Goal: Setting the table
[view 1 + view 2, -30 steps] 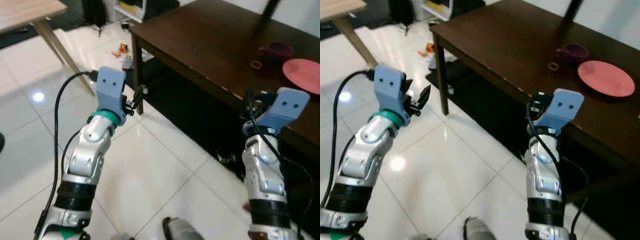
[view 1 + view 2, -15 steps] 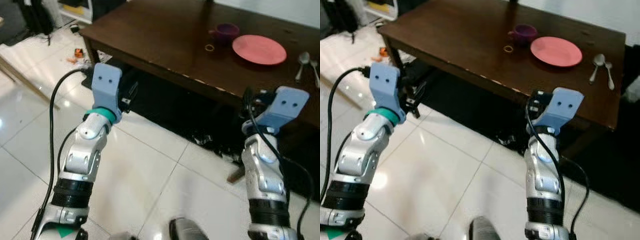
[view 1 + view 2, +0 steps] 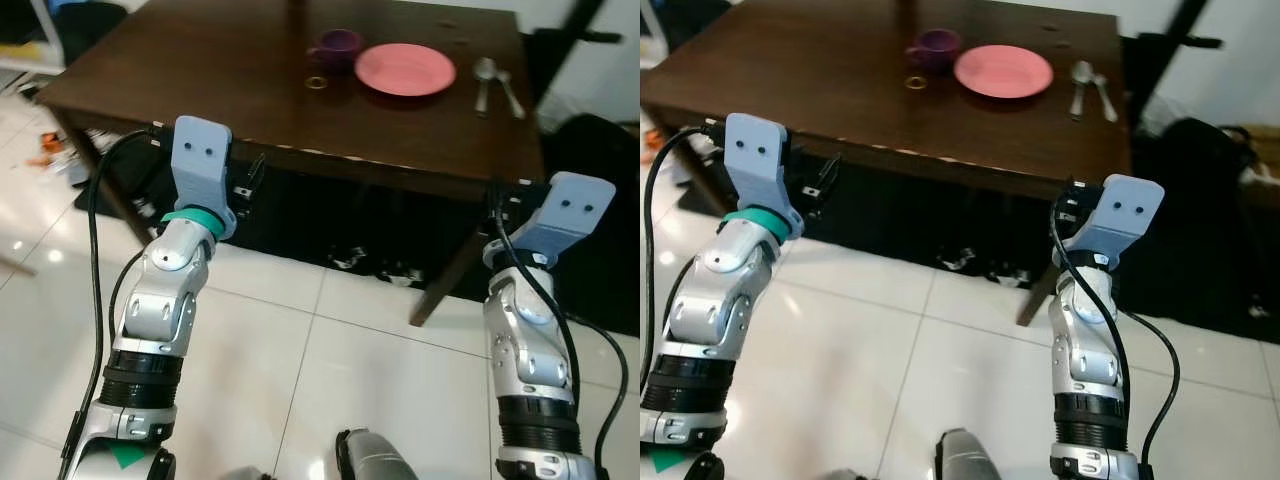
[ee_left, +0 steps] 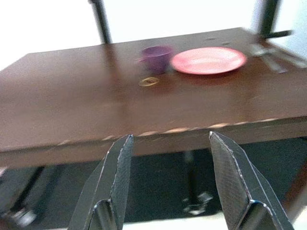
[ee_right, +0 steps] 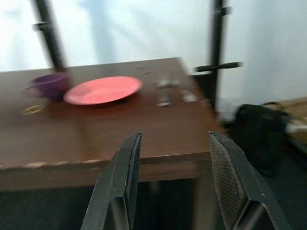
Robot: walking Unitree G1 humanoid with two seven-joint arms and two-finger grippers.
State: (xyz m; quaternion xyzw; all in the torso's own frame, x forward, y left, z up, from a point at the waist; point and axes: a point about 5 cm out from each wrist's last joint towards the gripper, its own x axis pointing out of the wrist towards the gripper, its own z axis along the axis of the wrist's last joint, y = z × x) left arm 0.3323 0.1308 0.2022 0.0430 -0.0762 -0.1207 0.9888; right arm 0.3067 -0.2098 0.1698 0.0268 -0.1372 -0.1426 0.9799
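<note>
- The dark wooden bench stands ahead of the robot over a white tiled floor; judging by the arms held short of its near edge, the step in hand is the approach, with nothing yet picked up.
- The left gripper is raised before the bench's near edge, its jaws released and spread, holding nothing.
- The right gripper hangs near the bench's right corner, jaws likewise parted and empty.
- The pink plate lies toward the far side of the bench, right of middle.
- A purple cup sits just beside the plate on its left.
- Two spoons lie side by side to the plate's right, near the bench's right edge.
- A small ring lies in front of the cup.
- The next move probably calls for closing in on the bench, then reaching over its edge toward the plate or spoons.
</note>
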